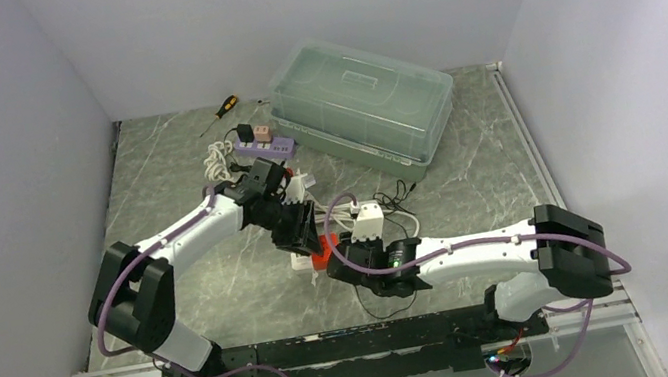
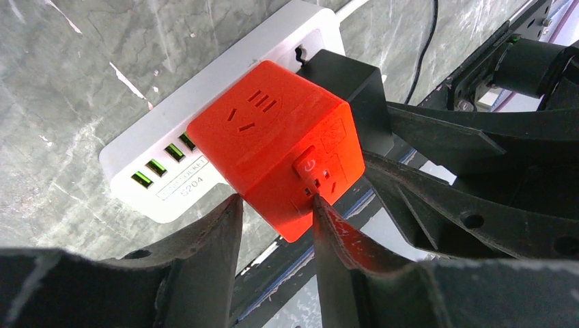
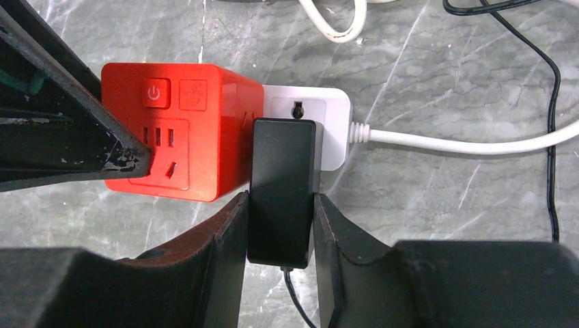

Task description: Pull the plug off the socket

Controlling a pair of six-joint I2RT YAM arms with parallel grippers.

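A white power strip lies on the marble table. A red cube adapter and a black plug sit in it side by side. My left gripper is shut on the near corner of the red cube, with both fingertips touching it. My right gripper is shut on the black plug, one finger pressed on each side. In the right wrist view the strip and the red cube show, with a left fingertip on the cube's face. From above, both grippers meet at the cube.
The strip's white cable runs right, and a thin black cord lies beyond it. A clear lidded box, a purple power strip, a screwdriver and a white adapter are behind.
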